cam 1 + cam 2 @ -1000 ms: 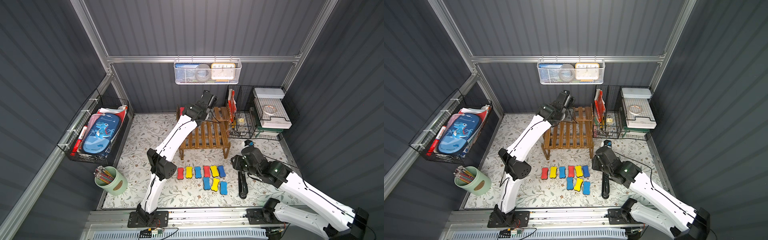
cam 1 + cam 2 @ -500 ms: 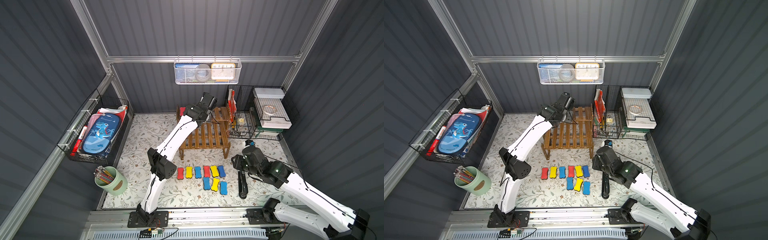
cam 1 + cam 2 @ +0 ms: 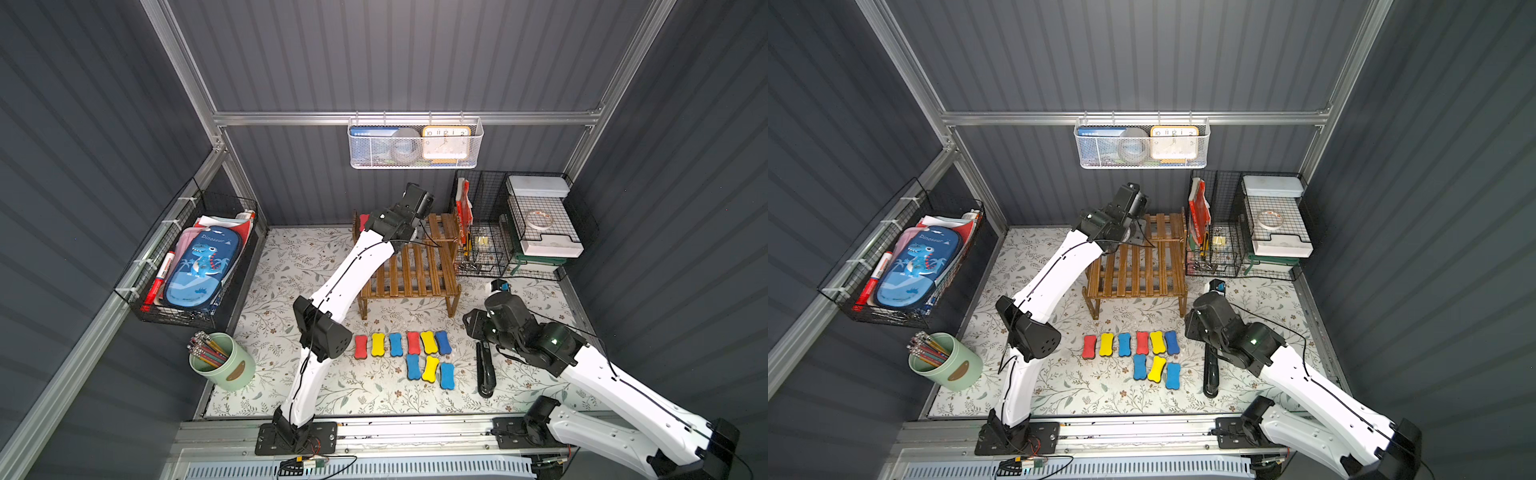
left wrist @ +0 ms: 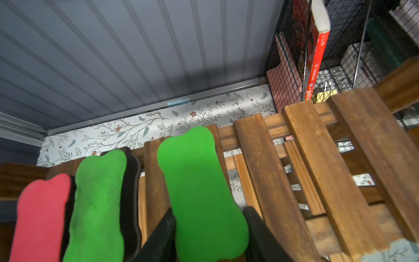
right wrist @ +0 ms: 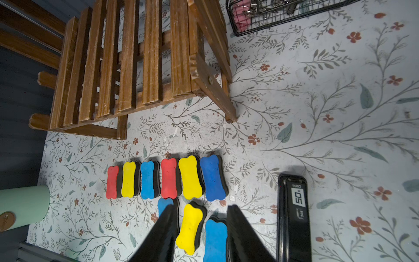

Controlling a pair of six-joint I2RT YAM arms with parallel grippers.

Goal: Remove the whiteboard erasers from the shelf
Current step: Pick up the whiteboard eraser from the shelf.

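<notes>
Grasp step: left pincer point(image 4: 208, 211) clamped a green eraser point(image 4: 192, 170) on the upper tier of the shelf point(image 4: 306, 158) by its near end, right pincer point(image 5: 201, 206) hung open; next move likely needed a straight lift.

green eraser point(image 4: 199, 192): pretty loud green top
second green eraser point(image 4: 97, 204): same green, dark grey felt side
red eraser point(image 4: 40, 217): pinkish red
surface erasers point(image 5: 169, 178): red, yellow, blue tops, dark felt
shelf point(image 4: 317, 158): brown wood
surface point(image 5: 317, 102): pale, grey-green leafy sprigs, tiny red flowers
stapler point(image 5: 294, 215): black
pencil cup point(image 3: 224, 365): minty green
</notes>
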